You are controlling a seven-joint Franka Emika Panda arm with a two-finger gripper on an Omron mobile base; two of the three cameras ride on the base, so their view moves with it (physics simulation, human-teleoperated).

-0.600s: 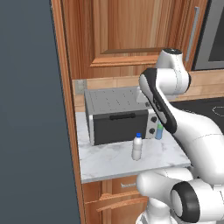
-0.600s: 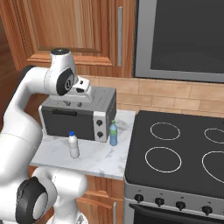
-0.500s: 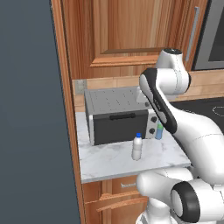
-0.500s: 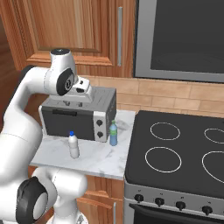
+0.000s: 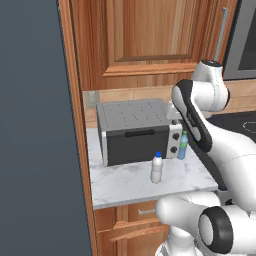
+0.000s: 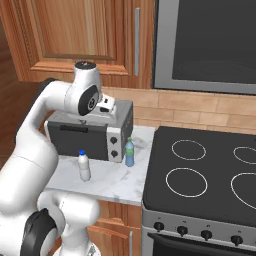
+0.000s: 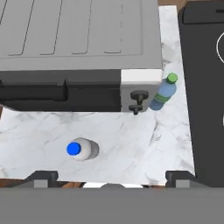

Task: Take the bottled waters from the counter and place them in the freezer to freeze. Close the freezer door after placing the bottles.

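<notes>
Left base view: nothing of the job looks done yet. Both bottles stand on the white-grey marbled stone counter [image 5: 125,182], the clear-whitish plastic bottle with the blue cap [image 5: 157,168] toward six o'clock of the boxy grey toaster oven [image 5: 137,131], the blue-tinted bottle with the green cap [image 5: 183,145] at the oven's four o'clock corner. The tall, flat, dark slate-grey freezer door [image 5: 37,130] fills the nine o'clock side, matte and smooth, apparently shut.

Right base view: the white arm arches over the oven, with the gripper [image 6: 107,104] above its ribbed top. The glossy black stovetop [image 6: 205,180] lies at three o'clock.

Hand view: looking down, the blue cap [image 7: 73,148] sits at seven o'clock, the green-capped bottle [image 7: 163,94] at two o'clock beside the oven's knobs. The dark fingertips stand wide apart, holding nothing. Picking, freezing and door closing all remain.
</notes>
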